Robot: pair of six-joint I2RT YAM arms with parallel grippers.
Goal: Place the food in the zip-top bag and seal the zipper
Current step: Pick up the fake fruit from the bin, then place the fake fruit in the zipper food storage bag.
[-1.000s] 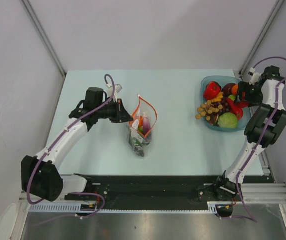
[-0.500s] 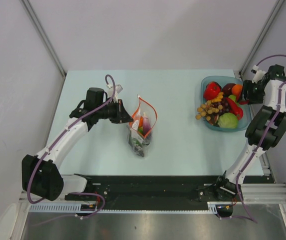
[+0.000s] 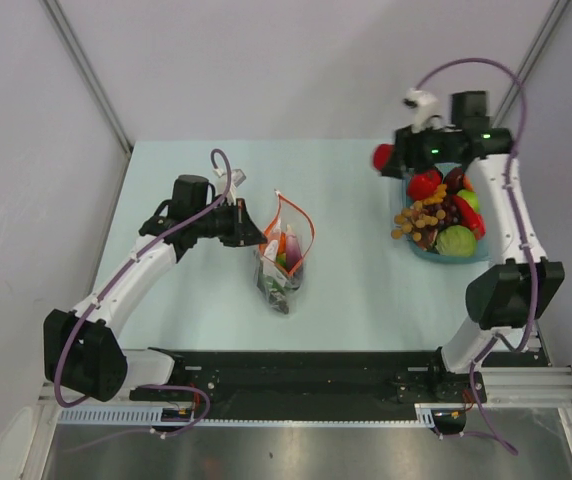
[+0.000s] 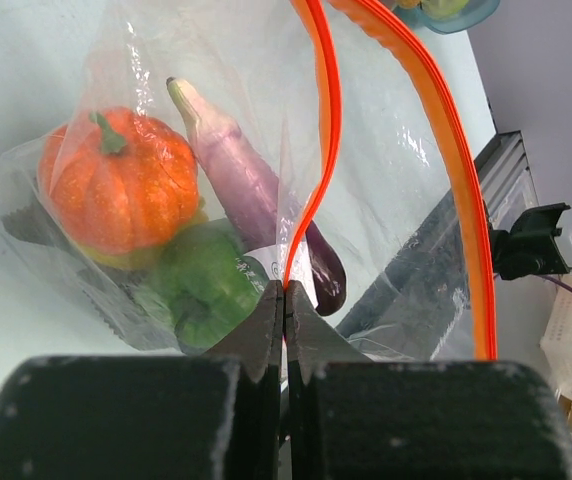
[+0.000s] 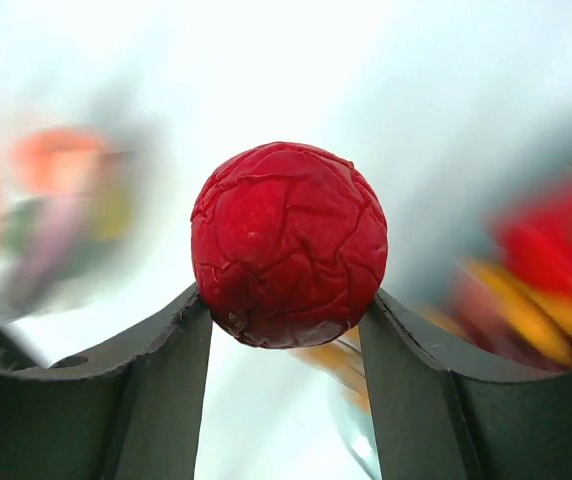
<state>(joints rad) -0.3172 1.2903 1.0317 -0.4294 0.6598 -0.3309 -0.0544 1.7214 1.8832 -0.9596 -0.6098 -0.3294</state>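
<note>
The clear zip-top bag (image 3: pixel 284 258) lies mid-table, its orange-red zipper (image 3: pixel 299 215) gaping open. In the left wrist view it holds an orange pumpkin (image 4: pixel 118 180), a purple eggplant (image 4: pixel 256 195) and a green pepper (image 4: pixel 198 285). My left gripper (image 3: pixel 256 238) is shut on the zipper's near strip (image 4: pixel 318 150), holding the mouth open. My right gripper (image 3: pixel 386 160) is shut on a wrinkled red ball fruit (image 5: pixel 288 243), held in the air just left of the blue tray (image 3: pixel 412 172). More food (image 3: pixel 444 212) fills the tray.
The blue tray sits at the table's far right, next to the right wall post (image 3: pixel 521 80). A black rail (image 3: pixel 296 375) runs along the near edge.
My right arm has lifted out of the tray's right side and swung up and left, now carrying the red ball fruit. The left arm and bag have not moved.
</note>
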